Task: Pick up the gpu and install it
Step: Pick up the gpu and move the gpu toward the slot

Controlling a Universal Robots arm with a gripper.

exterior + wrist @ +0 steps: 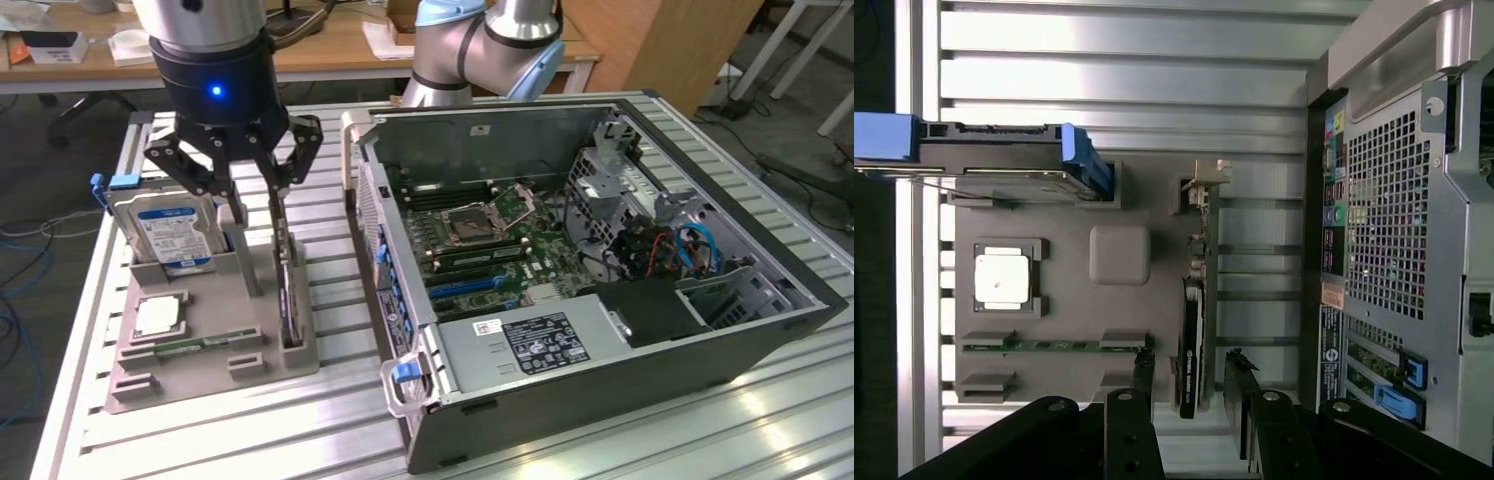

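On the grey holder (200, 375), the gpu (290, 300) stands edgewise, thin, dark.

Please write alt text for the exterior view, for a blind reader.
An open gripper hangs over the gpu, which stands on edge in a grey tray with an upright hard drive. On the exterior view's right, an open computer case lies on its side, motherboard exposed.

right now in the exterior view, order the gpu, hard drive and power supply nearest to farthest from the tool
1. gpu, upright in the tray, straddled by the tool.
2. hard drive, standing in the tray, exterior view's left.
3. power supply, inside the case, exterior view's right.
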